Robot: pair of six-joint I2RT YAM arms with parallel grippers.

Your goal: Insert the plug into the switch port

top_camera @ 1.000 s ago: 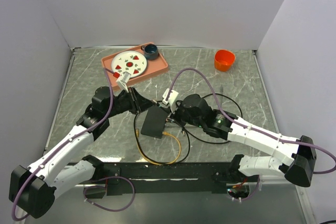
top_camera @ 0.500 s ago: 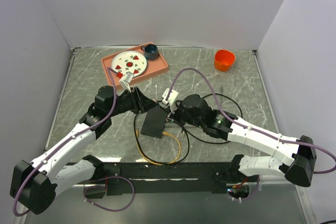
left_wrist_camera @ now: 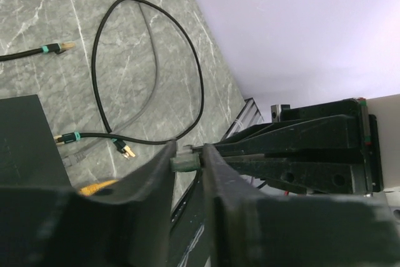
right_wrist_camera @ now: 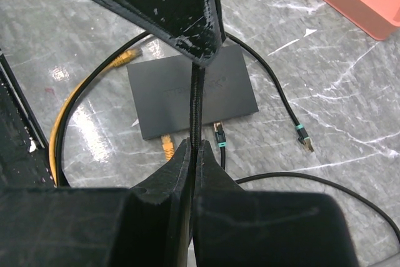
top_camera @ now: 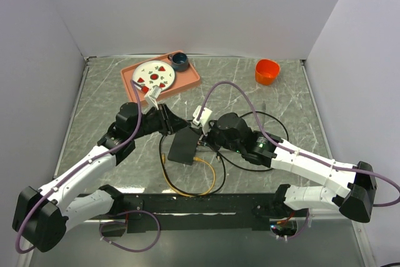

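Note:
The black switch (top_camera: 182,146) lies flat between the arms and shows in the right wrist view (right_wrist_camera: 190,89). A yellow plug (right_wrist_camera: 167,146) and a black plug with a teal collar (right_wrist_camera: 218,136) sit at its near side. My left gripper (top_camera: 177,124) hovers over the switch's far edge; in its own view it (left_wrist_camera: 186,161) is closing on a small teal-green plug (left_wrist_camera: 185,164). My right gripper (top_camera: 201,136), (right_wrist_camera: 194,148) is shut on the black braided cable (right_wrist_camera: 197,104), which runs up to the left gripper's fingers (right_wrist_camera: 187,17).
A yellow cable (top_camera: 187,186) loops in front of the switch. Black cables (top_camera: 262,120) with teal-collared loose ends (left_wrist_camera: 53,48) lie to its right. A pink tray (top_camera: 190,82) with a plate and dark cup stands at the back left. An orange cup (top_camera: 267,71) stands at the back right.
My left gripper has moved right and a little forward, closer to the right gripper above the switch. The right arm has stayed about where it was.

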